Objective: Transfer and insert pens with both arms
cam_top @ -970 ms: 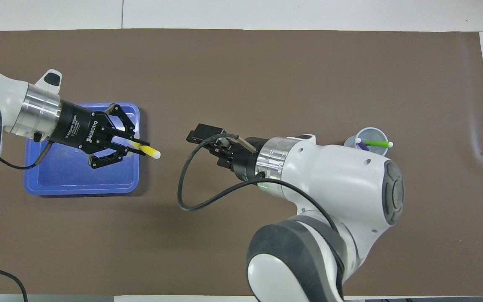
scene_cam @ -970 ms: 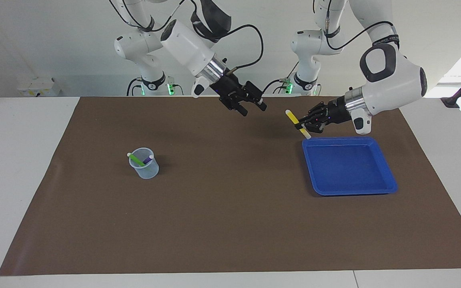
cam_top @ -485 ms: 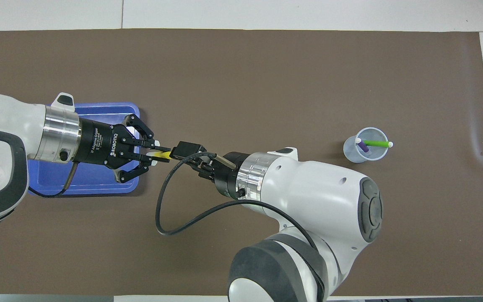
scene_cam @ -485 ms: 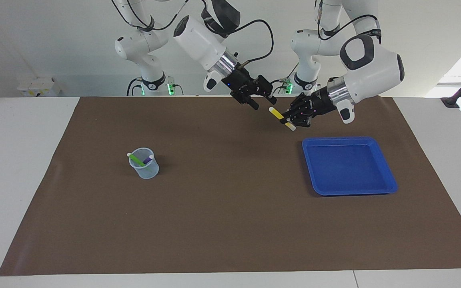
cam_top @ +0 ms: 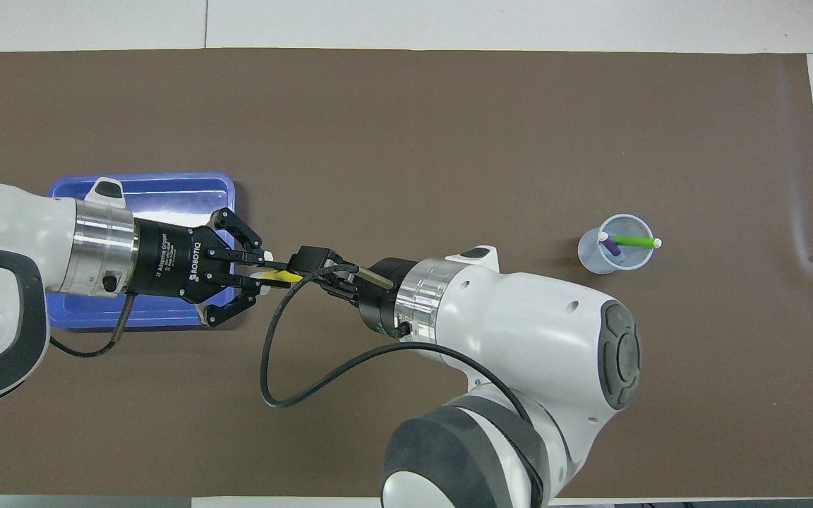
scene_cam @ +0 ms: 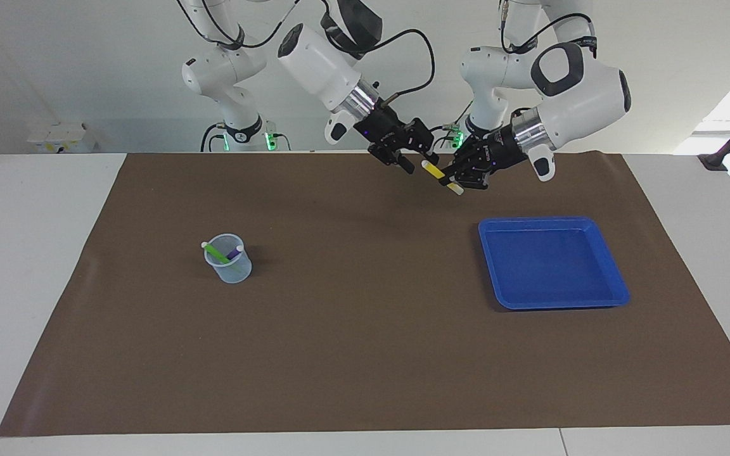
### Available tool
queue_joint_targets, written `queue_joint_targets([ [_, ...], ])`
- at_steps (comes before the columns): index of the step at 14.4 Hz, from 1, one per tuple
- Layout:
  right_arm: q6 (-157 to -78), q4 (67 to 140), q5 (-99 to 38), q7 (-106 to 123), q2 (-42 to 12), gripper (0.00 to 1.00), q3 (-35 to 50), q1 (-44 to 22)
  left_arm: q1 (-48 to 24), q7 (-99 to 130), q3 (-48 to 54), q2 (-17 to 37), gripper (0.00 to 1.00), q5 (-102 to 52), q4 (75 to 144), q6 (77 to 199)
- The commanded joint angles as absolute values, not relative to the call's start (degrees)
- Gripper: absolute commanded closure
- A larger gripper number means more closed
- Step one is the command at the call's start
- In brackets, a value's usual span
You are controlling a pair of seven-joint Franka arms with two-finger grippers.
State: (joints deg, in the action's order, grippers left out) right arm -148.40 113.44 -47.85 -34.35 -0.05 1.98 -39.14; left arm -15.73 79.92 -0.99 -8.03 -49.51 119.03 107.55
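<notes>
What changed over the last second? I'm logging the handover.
The left end effector carried the yellow pen up off the blue tray, toward the right arm's end. The right end effector came to meet the pen's free end, closing. The cup, green pen and purple pen stayed put.

Both arms are glossy white, rounded shells with dark grey oval caps at the joints and a brushed silver ring at each wrist. The left gripper [cam_top: 260, 267] is black with splayed linkage bars and white ROBOTIQ lettering; the right gripper [scene_cam: 417, 161] is black too. Black cables loop loosely along both arms
</notes>
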Motion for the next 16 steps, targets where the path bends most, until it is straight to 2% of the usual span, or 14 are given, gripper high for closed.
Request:
queue_joint_targets([
  [1,-148.3,113.0,-46.2,-33.5,-0.4,0.40,1.9,-39.0,-16.6,80.7,-1.4,-10.2,1.00,-50.6,121.6,109.6],
  [5,-148.2,113.0,-46.1,-33.5,-0.4,0.58,1.9,-39.0,-16.7,80.7,-1.3,-10.2,1.00,-50.8,121.7,109.7],
  [7,-148.2,113.0,-45.7,-33.5,-0.4,0.82,1.9,-39.0,-16.7,80.7,-1.3,-10.2,1.00,-50.8,121.7,109.8],
  [8,-148.1,113.0,-45.7,-33.5,-0.4,0.98,1.9,-39.0,-16.7,80.7,-1.3,-10.2,1.00,-50.8,121.7,109.8],
  [13,-147.8,113.1,-45.7,-33.6,-0.4,1.00,1.9,-38.9,-17.5,80.6,-1.3,-10.2,1.00,-50.9,121.7,110.0],
  [14,-147.7,113.2,-45.7,-33.6,-0.4,1.00,1.9,-38.8,-17.6,80.3,-1.3,-10.2,0.47,-50.8,121.5,110.1],
  [15,-146.7,113.1,-45.5,-33.5,-0.3,1.00,1.8,-38.4,-17.8,80.2,-1.2,-10.3,0.02,-50.7,121.4,110.1],
  [16,-145.1,113.0,-44.2,-33.0,-0.3,1.00,1.8,-38.0,-17.9,80.2,-1.3,-10.4,0.00,-50.7,121.4,110.0],
])
